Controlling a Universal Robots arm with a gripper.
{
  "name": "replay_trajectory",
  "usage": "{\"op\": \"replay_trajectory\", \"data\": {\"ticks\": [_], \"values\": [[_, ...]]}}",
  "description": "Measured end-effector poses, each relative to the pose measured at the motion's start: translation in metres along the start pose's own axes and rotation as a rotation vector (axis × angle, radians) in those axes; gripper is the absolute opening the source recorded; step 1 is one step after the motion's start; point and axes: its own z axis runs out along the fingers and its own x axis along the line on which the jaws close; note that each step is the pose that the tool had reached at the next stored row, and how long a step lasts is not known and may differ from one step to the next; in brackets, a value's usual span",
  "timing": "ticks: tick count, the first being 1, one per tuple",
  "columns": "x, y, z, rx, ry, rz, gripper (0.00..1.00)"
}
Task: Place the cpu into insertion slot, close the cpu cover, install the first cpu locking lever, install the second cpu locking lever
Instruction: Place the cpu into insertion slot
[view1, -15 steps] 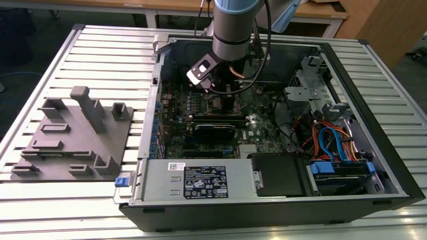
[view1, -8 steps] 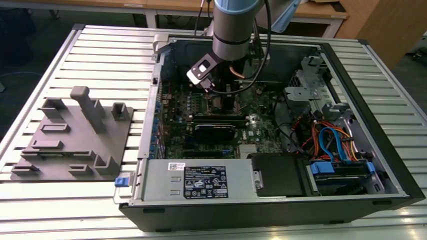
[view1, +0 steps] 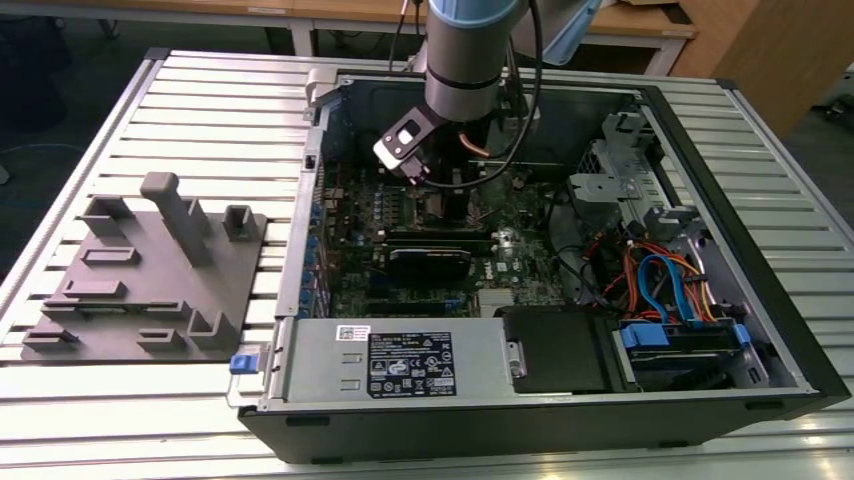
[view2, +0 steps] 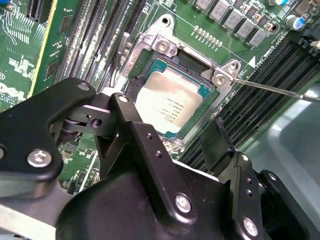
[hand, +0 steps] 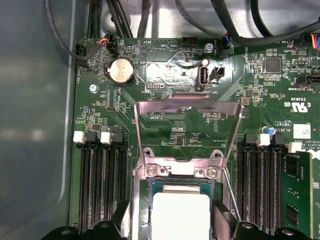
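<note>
Arm: Your arm (view1: 467, 60) comes down near upright from the top of the exterior view. It reaches into the open computer case (view1: 787, 330), which lies on the slatted table (view1: 200, 90).
Wrist: It hangs low over the motherboard (hand: 250, 100), at the far half of the case in the exterior view, and aims the claw down at the socket area.
Claw: Your gripper (view2: 169, 116) is released. Its two black fingers (view2: 120, 102) are spread wider than the chip, one on each side, and nothing is clamped between them.
Contact: In the first wrist view one finger (hand: 222, 220) sits just beside the chip's edge and the other stands apart from it. You cannot tell whether the near one touches.
Cpu: The cpu (view2: 170, 100) lies flat in the insertion slot (view2: 192, 61) with its silver-grey top up. It sits directly under the gap of your claw.
Cover: The cpu cover (hand: 187, 102) is not closed. It stands tilted up from its hinge at the slot's edge, and green board shows through its cut-out centre.
Lever: A thin metal locking lever (view2: 270, 90) runs out from the slot's corner, over the memory slots (hand: 100, 185).
Elsewhere: A grey fixture plate (view1: 147, 280) rests on the table at the exterior view's left, well apart from the case.
</note>
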Motion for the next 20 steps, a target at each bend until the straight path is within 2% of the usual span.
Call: {"op": "replay_trajectory", "data": {"ticks": [8, 13, 15, 16, 18, 19, 20], "values": [[0.0006, 0.0003, -0.0092, 0.0042, 0.0001, 0.000, 0.75], [0.0010, 0.0006, -0.0165, 0.0104, 0.0001, 0.001, 0.73], [0.0010, 0.0006, -0.0168, 0.0111, 0.0004, 0.001, 0.60], [0.0010, 0.0006, -0.0168, 0.0113, 0.0002, 0.001, 0.60], [0.0008, 0.0006, -0.0168, 0.0113, -0.0011, 0.001, 0.49], [0.0007, 0.0006, -0.0169, 0.0114, -0.0024, 0.001, 0.49], [0.0005, 0.0006, -0.0169, 0.0113, -0.0035, 0.001, 0.43]]}}
